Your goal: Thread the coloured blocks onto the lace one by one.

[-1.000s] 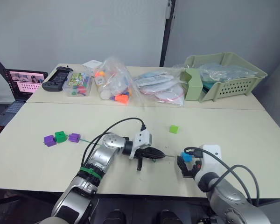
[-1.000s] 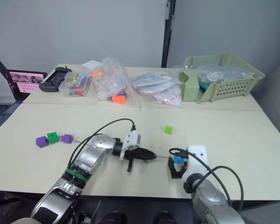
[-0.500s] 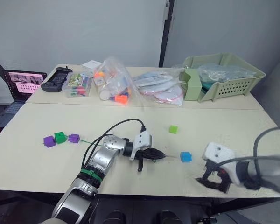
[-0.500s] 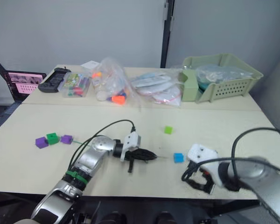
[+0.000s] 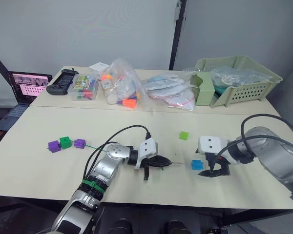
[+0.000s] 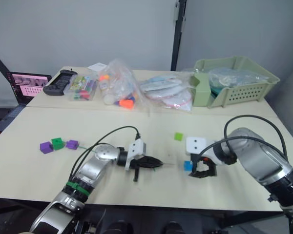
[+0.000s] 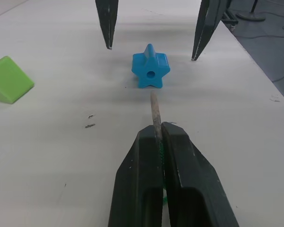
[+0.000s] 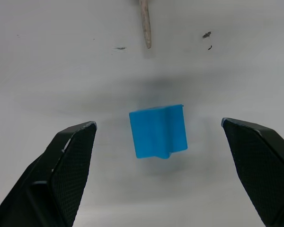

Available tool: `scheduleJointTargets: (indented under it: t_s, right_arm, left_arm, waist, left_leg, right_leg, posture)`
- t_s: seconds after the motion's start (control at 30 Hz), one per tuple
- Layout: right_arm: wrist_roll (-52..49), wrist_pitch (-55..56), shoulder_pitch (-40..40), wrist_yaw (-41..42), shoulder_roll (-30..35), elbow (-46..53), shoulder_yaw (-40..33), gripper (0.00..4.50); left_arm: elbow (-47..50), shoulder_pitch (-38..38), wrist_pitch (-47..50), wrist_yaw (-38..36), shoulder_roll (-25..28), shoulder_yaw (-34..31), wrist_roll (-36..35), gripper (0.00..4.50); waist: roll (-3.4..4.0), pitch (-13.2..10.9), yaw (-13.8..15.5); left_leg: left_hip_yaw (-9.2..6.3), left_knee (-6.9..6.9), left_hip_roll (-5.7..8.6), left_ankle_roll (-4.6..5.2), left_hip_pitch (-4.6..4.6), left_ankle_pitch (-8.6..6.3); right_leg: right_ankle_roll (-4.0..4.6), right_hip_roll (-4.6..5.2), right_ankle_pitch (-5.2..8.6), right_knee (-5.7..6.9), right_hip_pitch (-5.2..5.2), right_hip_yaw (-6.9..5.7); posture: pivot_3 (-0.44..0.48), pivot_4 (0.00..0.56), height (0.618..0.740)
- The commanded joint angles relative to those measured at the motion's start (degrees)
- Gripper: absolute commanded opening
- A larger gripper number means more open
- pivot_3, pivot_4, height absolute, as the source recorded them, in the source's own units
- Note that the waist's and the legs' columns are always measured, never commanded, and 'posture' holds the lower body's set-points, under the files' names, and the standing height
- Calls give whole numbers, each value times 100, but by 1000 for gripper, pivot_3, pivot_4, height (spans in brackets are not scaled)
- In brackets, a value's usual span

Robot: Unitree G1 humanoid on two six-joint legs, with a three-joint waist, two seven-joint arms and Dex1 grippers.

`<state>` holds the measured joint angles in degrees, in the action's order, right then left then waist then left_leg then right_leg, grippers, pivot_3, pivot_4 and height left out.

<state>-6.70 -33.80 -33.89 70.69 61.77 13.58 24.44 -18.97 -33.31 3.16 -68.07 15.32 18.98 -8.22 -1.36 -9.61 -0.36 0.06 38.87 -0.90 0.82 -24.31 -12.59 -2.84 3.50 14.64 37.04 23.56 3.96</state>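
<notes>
The small blue star-shaped plastic block [image 5: 196, 164] now lies free on the pale bench [image 5: 136, 129]. 1 second ago it sat between the fingers of the right gripper [image 5: 214, 172]; half a second ago that gripper had let it go and swung away to the right. Now the right gripper is back over the block, fingers spread wide on either side of it and touching nothing, as the right wrist view shows.

The left gripper [image 5: 162, 162] has not moved: its fingers stay clamped together on the thin green lace [image 5: 90, 146], with the stiff greyish tip [image 7: 155, 111] sticking out and aimed at the block's hole, just short of it.

2 purple cubes and 1 dark green cube [image 5: 64, 142] sit in a row at the lace's far end, apparently threaded. The light green cube [image 5: 184, 135] waits loose nearby.

So the blue block looks set down for a fresh grip; it needs regrasping before the tip can pass through.
</notes>
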Motion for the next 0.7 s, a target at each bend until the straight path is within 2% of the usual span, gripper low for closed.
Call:
scheduleJointTargets:
  t_s: [0.03, 0.3, 0.4, 0.63, 0.7]
  right_arm:
    - [311, 195, -133, 158, -107, -87, 87, 4474]
    - [813, 440, -314, 308, -442, -443, 248, 4474]
    - [926, 473, -324, 347, -528, -498, 250, 3713]
    - [1071, 256, -281, 454, -594, -311, 217, 1349]
    - [1057, 146, -247, 477, -597, -172, 188, 1341]
  left_arm:
    - [267, 6, 34, 66, -7, 2, -4, 0]
    - [347, 24, 83, 91, 24, 20, 27, 0]
    - [388, 41, 101, 103, 25, 37, 29, 0]
    - [449, 46, 137, 128, 0, 94, 21, 0]
    - [439, 37, 135, 131, -17, 120, 27, 0]
  waist:
    - [0, 0, -4]
    - [1, 0, -26]
    - [1, 0, -21]
    - [1, 1, -23]
    - [1, 1, -22]
  left_leg:
    - [0, 0, -1, 0, 1, 0]
    - [0, 0, -1, 0, 2, 0]
    - [0, 0, 0, 0, 1, 0]
    - [0, 0, 0, 0, 2, 0]
    - [0, 0, 0, 0, 2, 0]
  right_leg:
    - [0, -1, 0, 2, 0, 0]
    - [1, -1, -1, 6, 3, 0]
    - [1, -1, -1, 7, 3, 0]
    - [1, 0, -1, 8, 3, 0]
    - [1, -1, -1, 8, 3, 0]
  posture:
    - [0, 150, 737]
    - [0, 150, 737]
    - [0, 150, 737]
    - [0, 150, 737]
    - [0, 150, 737]
